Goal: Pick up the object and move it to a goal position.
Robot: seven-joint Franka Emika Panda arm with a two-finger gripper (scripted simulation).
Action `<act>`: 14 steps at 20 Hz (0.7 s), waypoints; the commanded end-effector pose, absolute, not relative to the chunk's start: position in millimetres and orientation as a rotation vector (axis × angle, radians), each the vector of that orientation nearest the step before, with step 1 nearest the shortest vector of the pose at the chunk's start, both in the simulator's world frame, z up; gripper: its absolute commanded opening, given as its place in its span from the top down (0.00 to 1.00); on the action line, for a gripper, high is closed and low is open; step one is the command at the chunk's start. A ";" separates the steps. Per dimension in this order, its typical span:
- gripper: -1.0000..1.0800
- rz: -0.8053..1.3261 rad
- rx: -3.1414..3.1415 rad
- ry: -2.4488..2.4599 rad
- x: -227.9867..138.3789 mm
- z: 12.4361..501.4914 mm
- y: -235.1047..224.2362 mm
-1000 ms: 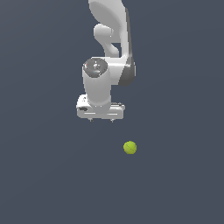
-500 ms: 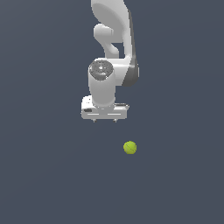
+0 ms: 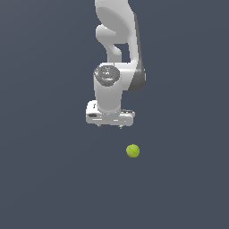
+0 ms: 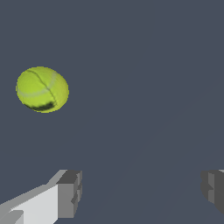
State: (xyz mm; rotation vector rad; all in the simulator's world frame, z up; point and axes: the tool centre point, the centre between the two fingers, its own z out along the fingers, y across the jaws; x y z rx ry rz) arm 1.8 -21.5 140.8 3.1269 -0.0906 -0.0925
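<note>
A white Franka arm (image 3: 117,53) hangs above a plain dark grey tabletop (image 3: 49,179), its wrist pointed straight down and its gripper (image 3: 110,125) poised short of the surface. The jaws stand wide apart and hold nothing; in the wrist view the two grey fingertips (image 4: 70,194) sit at opposite edges of the picture with bare tabletop between them.

The coming move turns on an offset. In the exterior view the ball (image 3: 133,151) lies on the tabletop lower in the picture than the gripper and toward the exterior view's right, near it but clearly apart from it. The wrist view agrees: the ball sits outside the gap between the jaws, off to the side of one fingertip and beyond it, not centred. By these pictures, the gripper needs to slide sideways over the ball before it descends.

The ball is small, somewhat narrower than the open jaws, yellow-green, with faint curved seam lines like a tennis ball. Being round, it offers no long axis to align with.
</note>
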 end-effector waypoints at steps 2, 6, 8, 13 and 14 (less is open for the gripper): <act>0.04 -0.084 3.124 -0.166 10.5 136.9 -12.2; 0.04 -0.071 3.116 -0.280 23.2 131.0 1.8; 0.04 -0.063 3.110 -0.344 30.0 127.5 10.1; 0.04 -0.045 3.090 -0.504 46.3 118.3 31.6; 0.04 -0.042 3.085 -0.536 49.3 116.3 36.1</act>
